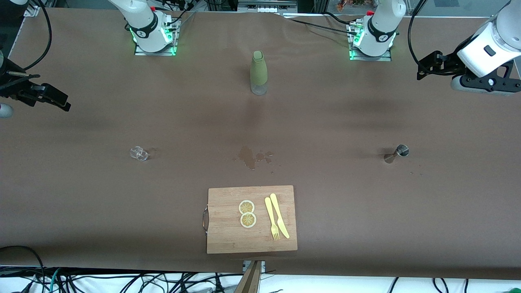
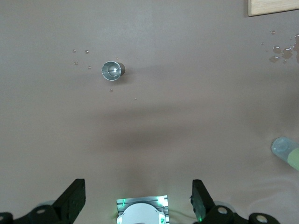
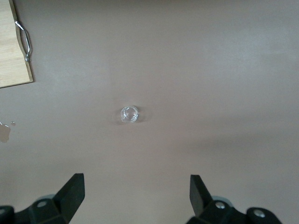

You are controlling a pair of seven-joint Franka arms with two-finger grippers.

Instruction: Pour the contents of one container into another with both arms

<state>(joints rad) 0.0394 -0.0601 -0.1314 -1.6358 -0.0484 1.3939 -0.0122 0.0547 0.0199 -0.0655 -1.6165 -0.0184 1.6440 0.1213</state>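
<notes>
Both white arms wait, raised at their own ends of the brown table. My left gripper (image 1: pixel 425 69) hangs open and empty over the left arm's end; in the left wrist view its black fingers (image 2: pixel 74 198) stand wide apart. A small metal jigger (image 1: pixel 397 153) (image 2: pixel 113 70) stands upright below it. My right gripper (image 1: pixel 55 99) is open over the right arm's end, holding nothing. A small clear glass (image 1: pixel 139 153) (image 3: pixel 129 114) stands on the table there. An olive-sleeved bottle (image 1: pixel 259 73) (image 2: pixel 287 151) stands upright mid-table, between the two bases.
A wet spill (image 1: pixel 252 156) marks the table's middle. Nearer the front camera lies a wooden cutting board (image 1: pixel 228 236) (image 3: pixel 14 51) with a metal handle, two lemon slices (image 1: pixel 247 213), a yellow fork (image 1: pixel 272 219) and knife (image 1: pixel 280 215). Droplets lie around the jigger.
</notes>
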